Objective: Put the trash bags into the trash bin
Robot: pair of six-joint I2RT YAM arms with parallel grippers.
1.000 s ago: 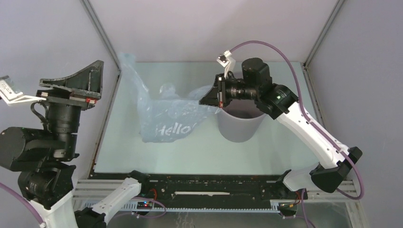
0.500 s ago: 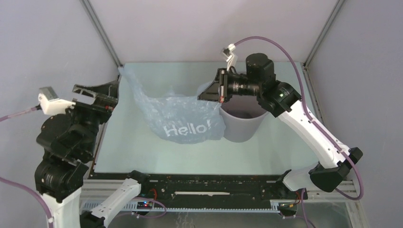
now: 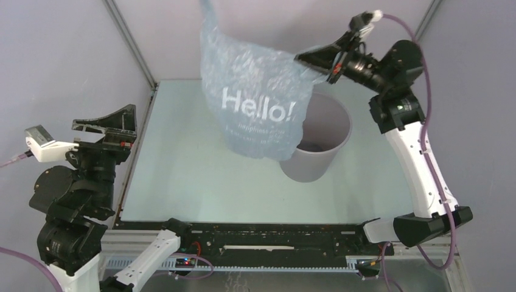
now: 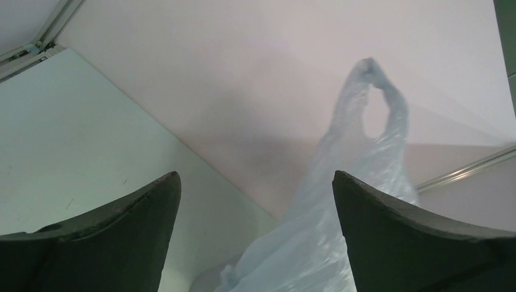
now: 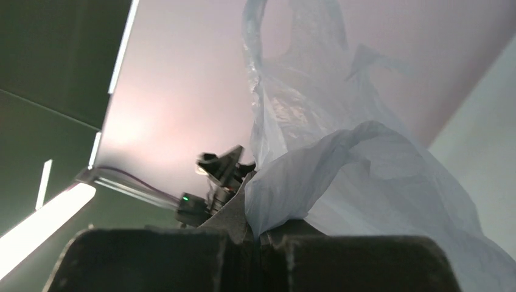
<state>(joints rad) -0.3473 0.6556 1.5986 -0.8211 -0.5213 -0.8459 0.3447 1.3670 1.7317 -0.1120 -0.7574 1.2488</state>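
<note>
Two arms are working here, and a lot is changing. A moment ago the trash bag (image 3: 258, 109) was hanging lower over the bench (image 3: 182, 164) beside the trash bin (image 3: 316, 164). Now the right end effector (image 3: 307, 61) is up high and is pinching the bag's top edge tight. The whole bag is hanging in the air. The left end effector (image 3: 115, 131) is sitting lower by the left edge of the bench than it was, and it is gaping wide with nothing in it.

We are seeing a thin, crinkly, pale-blue bag that lets light through, with white "Hello!" letters facing the top camera. It is looking bigger than the grey round bin. From above, its bottom end is covering the left part of the bin's rim. We cannot tell if it is touching the rim or going inside.

Only the left wrist view is showing the bag's (image 4: 341, 213) handle loop (image 4: 377, 103) standing up tall, seen past the wide-apart left end effector (image 4: 255, 176). Only the right wrist view is showing the right end effector (image 5: 258, 243) squeezed together on a fold of the bag (image 5: 365, 182), with the left arm (image 5: 213, 182) small and far behind. Only the top view is showing the bin and the letters.
</note>
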